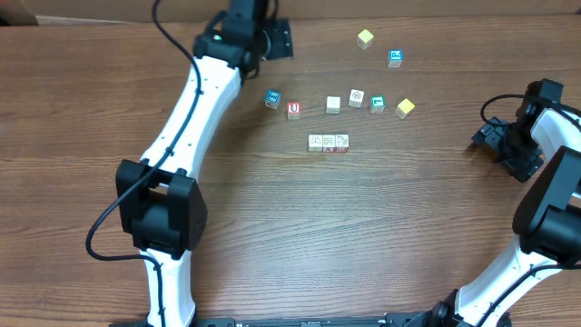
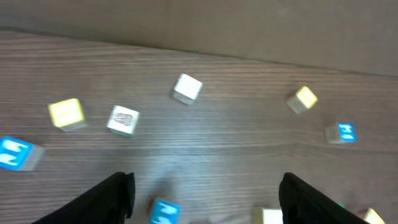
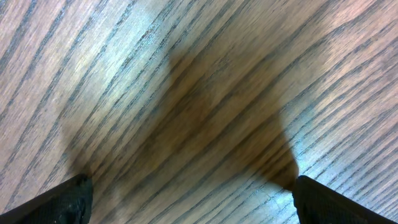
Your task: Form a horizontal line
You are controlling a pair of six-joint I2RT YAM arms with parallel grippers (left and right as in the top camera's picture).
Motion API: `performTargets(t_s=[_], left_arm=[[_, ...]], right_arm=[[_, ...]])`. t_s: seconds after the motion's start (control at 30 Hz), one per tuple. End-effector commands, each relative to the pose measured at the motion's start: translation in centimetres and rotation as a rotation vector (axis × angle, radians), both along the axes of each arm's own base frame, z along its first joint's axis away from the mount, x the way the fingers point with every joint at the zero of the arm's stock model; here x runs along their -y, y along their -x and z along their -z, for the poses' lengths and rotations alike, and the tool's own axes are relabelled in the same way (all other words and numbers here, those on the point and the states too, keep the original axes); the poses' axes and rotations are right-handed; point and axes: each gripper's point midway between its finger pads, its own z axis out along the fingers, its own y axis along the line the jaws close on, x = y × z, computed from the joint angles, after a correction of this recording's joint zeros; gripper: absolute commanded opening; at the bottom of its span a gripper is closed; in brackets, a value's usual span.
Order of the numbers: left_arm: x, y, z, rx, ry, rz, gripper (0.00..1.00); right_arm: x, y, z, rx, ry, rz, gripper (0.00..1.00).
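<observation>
The left gripper (image 2: 208,202) has its fingers (image 2: 118,196) spread wide and clamps nothing; a blue cube (image 2: 163,211) lies on the table well below, clear of both, and loose cubes (image 2: 187,88) lie scattered beyond the tips. The right gripper (image 3: 199,202) also stands wide apart, over bare table (image 3: 186,93). The horizontal line (image 1: 328,143), three touching cubes, lies well apart from both pairs of fingers.

horizontal line (image 1: 328,143) prints too small, blue cube (image 2: 163,211) cropped
</observation>
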Motion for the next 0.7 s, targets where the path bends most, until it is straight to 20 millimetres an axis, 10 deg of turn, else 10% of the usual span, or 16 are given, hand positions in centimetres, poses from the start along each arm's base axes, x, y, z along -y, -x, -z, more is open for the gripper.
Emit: performTargets(t_s=[0.0,0.67], left_arm=[[0.6,0.1,-0.2,0.006,-0.005,0.046,0.74],[10.8,7.7,6.5,-0.129,-0.081,0.118,0.72]], right_arm=[[0.4,0.7,0.6,-0.029,0.014,0.009,1.00],[0.4,0.7,0.6,-0.029,0.014,0.009,1.00]])
